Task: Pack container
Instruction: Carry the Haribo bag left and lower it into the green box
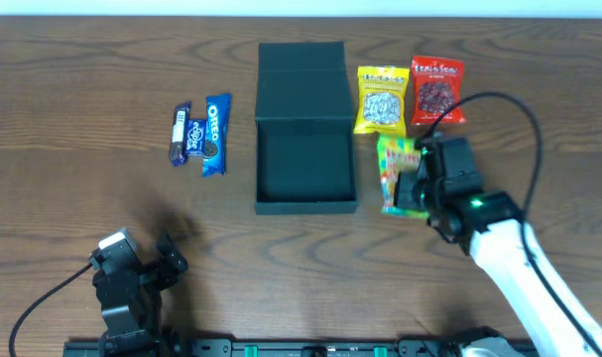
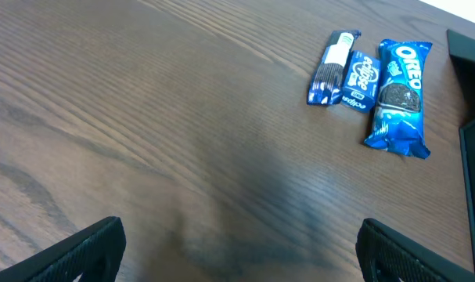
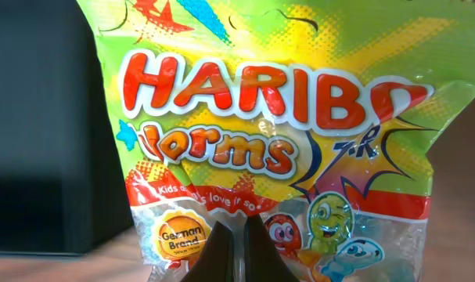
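Showing the packing barely begun: the container (image 1: 306, 207) sits at the middle of the bench (image 1: 72, 79), lid flipped back, its interior bare as far as I can see. The right hand (image 3: 237, 235) is closed, apparently pinching the lower edge of the Haribo bag (image 3: 276, 141) just right of the box. The left hand (image 2: 237, 239) hangs spread wide, empty. The Oreo packet (image 1: 215, 134), dark bar (image 1: 181, 134), yellow packet (image 1: 381, 99) and red packet (image 1: 437, 89) lie outside, unpacked.
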### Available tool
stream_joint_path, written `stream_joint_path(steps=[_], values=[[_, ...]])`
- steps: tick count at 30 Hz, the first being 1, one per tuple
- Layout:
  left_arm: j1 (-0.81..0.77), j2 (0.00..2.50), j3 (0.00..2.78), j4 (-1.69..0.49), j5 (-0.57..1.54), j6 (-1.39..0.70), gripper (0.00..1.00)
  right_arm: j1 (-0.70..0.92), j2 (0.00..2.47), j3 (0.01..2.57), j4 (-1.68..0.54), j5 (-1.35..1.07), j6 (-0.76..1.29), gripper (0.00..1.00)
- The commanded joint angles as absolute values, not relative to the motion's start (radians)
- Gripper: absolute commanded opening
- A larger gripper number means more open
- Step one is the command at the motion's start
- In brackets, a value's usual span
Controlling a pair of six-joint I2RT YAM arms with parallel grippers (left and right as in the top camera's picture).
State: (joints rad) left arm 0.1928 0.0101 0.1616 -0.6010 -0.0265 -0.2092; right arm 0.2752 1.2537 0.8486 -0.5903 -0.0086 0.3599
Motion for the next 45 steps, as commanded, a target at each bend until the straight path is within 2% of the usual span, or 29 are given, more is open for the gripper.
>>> stream_joint_path(steps=[1, 6, 11, 15, 21, 25, 34, 45], values=[[0.196, 0.004, 0.153, -0.601, -0.033, -0.202, 0.95, 0.315, 1.186, 0.955, -0.6, -0.016, 0.372, 0.01], [0.196, 0.004, 0.153, -0.601, -0.033, -0.202, 0.95, 0.455, 1.177, 1.082, -0.562, -0.015, 0.206, 0.01], [0.196, 0.004, 0.153, -0.601, -0.033, -0.202, 0.95, 0.554, 1.18, 1.095, -0.435, -0.015, 0.012, 0.01], [0.196, 0.004, 0.153, -0.601, -0.033, -0.202, 0.95, 0.576, 1.202, 1.095, -0.358, -0.036, -0.134, 0.01], [0.196, 0.004, 0.153, -0.601, -0.033, -0.202, 0.95, 0.577, 1.318, 1.095, -0.283, -0.231, -0.574, 0.01], [0.196, 0.004, 0.153, -0.601, -0.033, -0.202, 0.95, 0.576, 1.423, 1.095, -0.244, -0.245, -0.739, 0.01], [0.196, 0.004, 0.153, -0.601, -0.033, -0.202, 0.95, 0.556, 1.654, 1.095, -0.188, -0.319, -0.84, 0.01], [0.196, 0.004, 0.153, -0.601, -0.033, -0.202, 0.95, 0.546, 1.688, 1.095, -0.307, -0.323, -0.907, 0.01]])
